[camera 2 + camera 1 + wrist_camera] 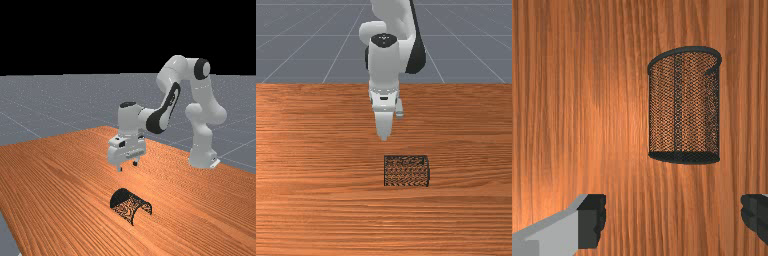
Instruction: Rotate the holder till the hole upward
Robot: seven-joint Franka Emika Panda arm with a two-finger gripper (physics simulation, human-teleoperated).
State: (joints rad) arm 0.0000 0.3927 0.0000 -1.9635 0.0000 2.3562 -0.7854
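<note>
In the far view my gripper (pixel 127 166) hangs above the table, higher than the black mesh holder (pixel 129 202) and closer to the arm's base. Its fingers stand wide apart with nothing between them; the wrist view shows the gripper (pixel 673 221) open too. The holder (pixel 684 107) lies on its side, its dark end nearer the fingers and its thick rim away from them. From the front, the gripper (pixel 384 137) is behind the left end of the holder (pixel 406 171), whose rim is at the front view's right. The holder's mouth faces sideways, toward the far view's lower right.
The orange-brown wooden table (pixel 316 150) spreads around the holder on all sides. Its far edge runs behind the hand in the front view, and the arm's base (pixel 202 157) stands at the far view's right.
</note>
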